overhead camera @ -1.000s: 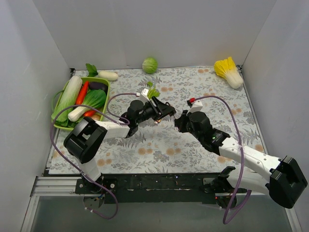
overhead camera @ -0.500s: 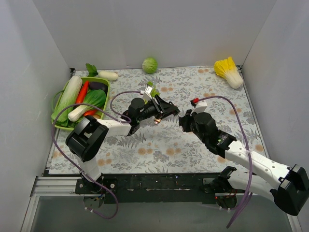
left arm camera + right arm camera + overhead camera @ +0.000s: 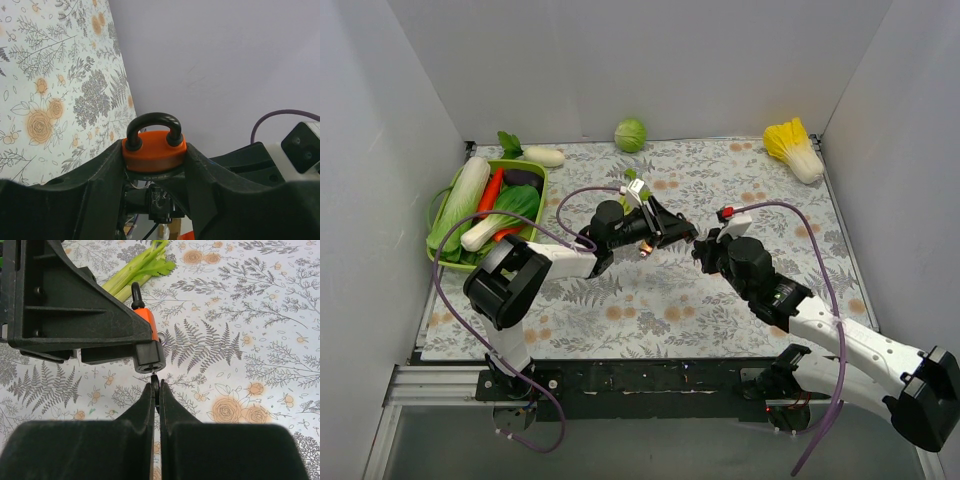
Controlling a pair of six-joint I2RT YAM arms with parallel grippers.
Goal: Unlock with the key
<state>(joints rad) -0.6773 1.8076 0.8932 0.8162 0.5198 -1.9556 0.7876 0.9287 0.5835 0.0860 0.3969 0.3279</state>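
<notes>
The left gripper (image 3: 154, 167) is clamped on the orange padlock (image 3: 154, 151) mid-scene, with the keyway end facing right. The right gripper (image 3: 155, 396) is pinched together on the key (image 3: 155, 383). Its blade is already in that keyway, nearly along the lock's long axis.

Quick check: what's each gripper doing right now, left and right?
Left gripper: closed, holding the orange-and-black padlock.
Right gripper: closed on the key, of which only a small part shows between the fingers.

Plain white walls (image 3: 620, 60) on three sides of a floral-patterned tabletop (image 3: 650, 300), evenly lit.
</notes>
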